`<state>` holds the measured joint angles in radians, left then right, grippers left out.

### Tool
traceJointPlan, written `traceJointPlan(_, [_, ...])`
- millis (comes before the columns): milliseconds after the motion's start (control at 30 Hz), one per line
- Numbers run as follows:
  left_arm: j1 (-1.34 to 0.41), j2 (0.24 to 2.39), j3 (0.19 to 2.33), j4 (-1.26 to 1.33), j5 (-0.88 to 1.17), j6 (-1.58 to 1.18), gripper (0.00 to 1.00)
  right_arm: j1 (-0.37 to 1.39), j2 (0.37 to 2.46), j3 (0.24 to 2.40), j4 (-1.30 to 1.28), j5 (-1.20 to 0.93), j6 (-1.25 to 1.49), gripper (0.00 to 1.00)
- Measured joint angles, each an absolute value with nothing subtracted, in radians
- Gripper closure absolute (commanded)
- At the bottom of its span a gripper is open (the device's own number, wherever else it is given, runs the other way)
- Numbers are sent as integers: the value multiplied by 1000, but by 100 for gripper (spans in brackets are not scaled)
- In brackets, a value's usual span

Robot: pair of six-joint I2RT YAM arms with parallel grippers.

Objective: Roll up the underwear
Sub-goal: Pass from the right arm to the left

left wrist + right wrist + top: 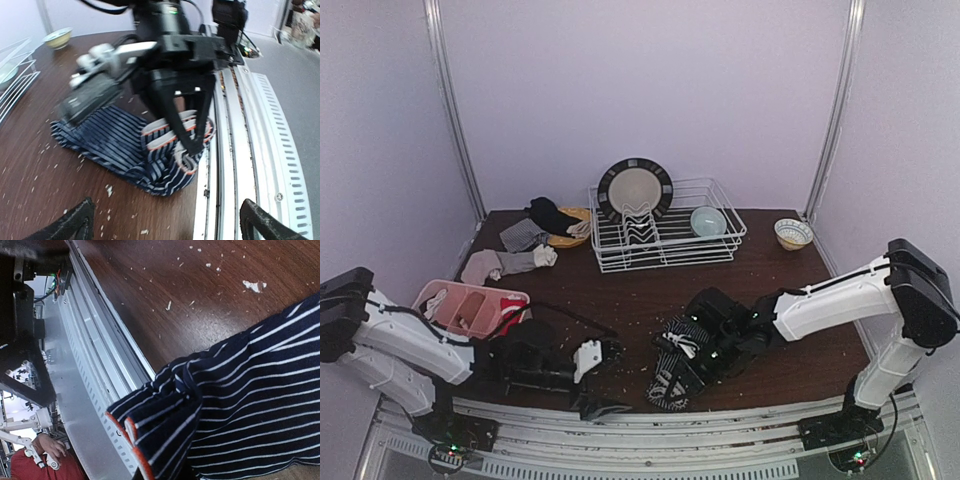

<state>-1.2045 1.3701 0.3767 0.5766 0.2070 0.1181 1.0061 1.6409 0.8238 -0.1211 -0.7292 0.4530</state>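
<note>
At the near edge of the desk [790,300], navy-and-white striped cloth underwear [672,372] lies near-to-far. The right pincer [698,348] is clamped on its hem, and the left pincer [608,378] gapes empty just left.

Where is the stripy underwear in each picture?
Top view: the striped underwear sits low in the middle.
Left wrist view: the striped underwear is in the centre.
Right wrist view: the striped underwear fills the lower right.
Shared landmark: the metal rail right beside it.
</note>
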Motion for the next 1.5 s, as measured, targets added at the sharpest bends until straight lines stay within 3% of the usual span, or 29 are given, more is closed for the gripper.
traceJointPlan(300, [-1206, 1645, 576, 582, 356, 285, 2, 994, 1665, 813, -117, -764, 436, 100])
traceJointPlan(933, [-1206, 1835, 709, 547, 410, 437, 5, 992, 1668, 765, -107, -767, 418, 100])
traceJointPlan(1033, [-1206, 1854, 735, 539, 417, 447, 15, 992, 1668, 765, -107, -768, 418, 100])
traceJointPlan(1333, [-1206, 1882, 779, 488, 442, 470, 57, 992, 1668, 765, -107, -768, 419, 100])
traceJointPlan(1433, [-1206, 1886, 781, 475, 443, 473, 76, 997, 1668, 765, -107, -768, 419, 100])
traceJointPlan(1500, [-1206, 1890, 781, 465, 448, 476, 86, 999, 1668, 765, -108, -765, 421, 92])
